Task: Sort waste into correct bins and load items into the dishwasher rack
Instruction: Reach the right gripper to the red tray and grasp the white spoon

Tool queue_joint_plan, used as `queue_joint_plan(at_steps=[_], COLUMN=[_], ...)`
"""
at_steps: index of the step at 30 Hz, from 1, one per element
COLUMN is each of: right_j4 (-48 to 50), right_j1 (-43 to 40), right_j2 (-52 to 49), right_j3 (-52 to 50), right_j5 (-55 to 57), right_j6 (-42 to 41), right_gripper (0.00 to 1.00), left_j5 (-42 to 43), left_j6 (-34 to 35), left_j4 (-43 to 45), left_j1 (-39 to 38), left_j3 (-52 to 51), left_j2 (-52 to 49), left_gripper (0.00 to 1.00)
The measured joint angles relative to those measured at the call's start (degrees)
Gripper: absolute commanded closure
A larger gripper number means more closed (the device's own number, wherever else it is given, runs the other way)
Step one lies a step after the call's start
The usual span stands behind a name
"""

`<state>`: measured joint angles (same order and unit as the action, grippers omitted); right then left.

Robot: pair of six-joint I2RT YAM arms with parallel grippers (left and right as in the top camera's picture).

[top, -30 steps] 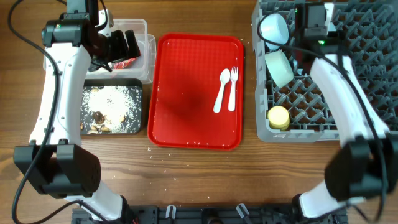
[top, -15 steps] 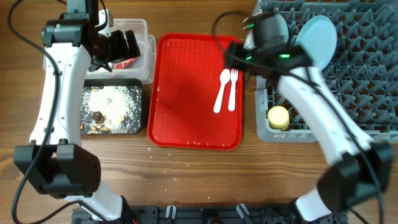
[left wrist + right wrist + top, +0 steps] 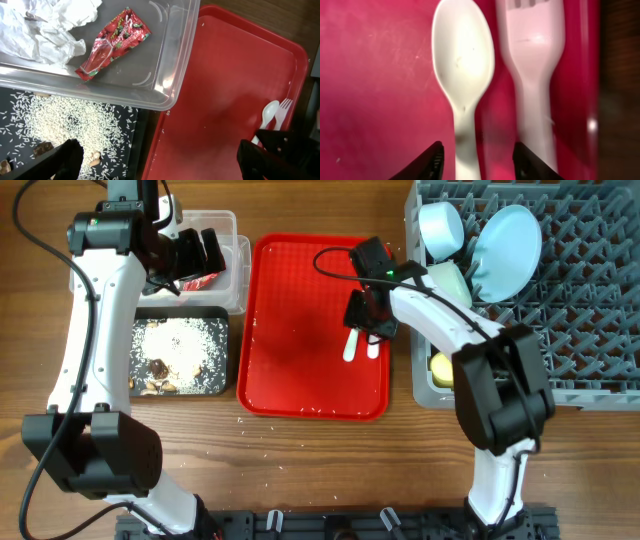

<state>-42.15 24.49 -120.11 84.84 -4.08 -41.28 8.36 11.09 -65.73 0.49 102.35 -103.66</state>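
A white spoon (image 3: 462, 65) and white fork (image 3: 535, 75) lie side by side on the flat red tray (image 3: 300, 330). My right gripper (image 3: 477, 165) is low over them, open, its fingers straddling the spoon's handle without touching it. From overhead only the spoon's handle end (image 3: 349, 352) and the fork's handle end (image 3: 373, 350) show below the right gripper (image 3: 366, 320). My left gripper (image 3: 165, 162) hangs wide open and empty above the bins. The clear tub (image 3: 175, 60) holds a red wrapper (image 3: 112, 42) and white tissue (image 3: 45, 25). White crumbs and brown bits lie in the black tray (image 3: 225, 315).
The grey dishwasher rack (image 3: 590, 310) at the right holds a light blue plate (image 3: 505, 245) on edge, a light blue bowl, a pale green bowl and a yellow cup (image 3: 445, 368). A few crumbs lie on the wooden table (image 3: 300, 450) in front of the red tray.
My right arm swung from the rack to the red tray and came down over the spoon and fork, its jaws narrowing. The left arm stayed still.
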Motion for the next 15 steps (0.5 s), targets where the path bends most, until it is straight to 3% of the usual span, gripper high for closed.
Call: queue_joint_plan(at_steps=[10,15], right_j4=[3.7,4.1], right_j1=[0.0,0.0], right_j2=[-1.5,-1.5], right_j3=[0.2,0.5], right_j5=[-1.7,-2.8], right_j6=[-0.8,-0.5], right_gripper=[0.96,0.96], left_j5=[0.0,0.0], left_j6=[0.0,0.0], left_j4=[0.0,0.0], left_j1=[0.0,0.0], left_j3=[0.0,0.0], left_j2=[0.0,0.0], left_gripper=[0.0,0.0])
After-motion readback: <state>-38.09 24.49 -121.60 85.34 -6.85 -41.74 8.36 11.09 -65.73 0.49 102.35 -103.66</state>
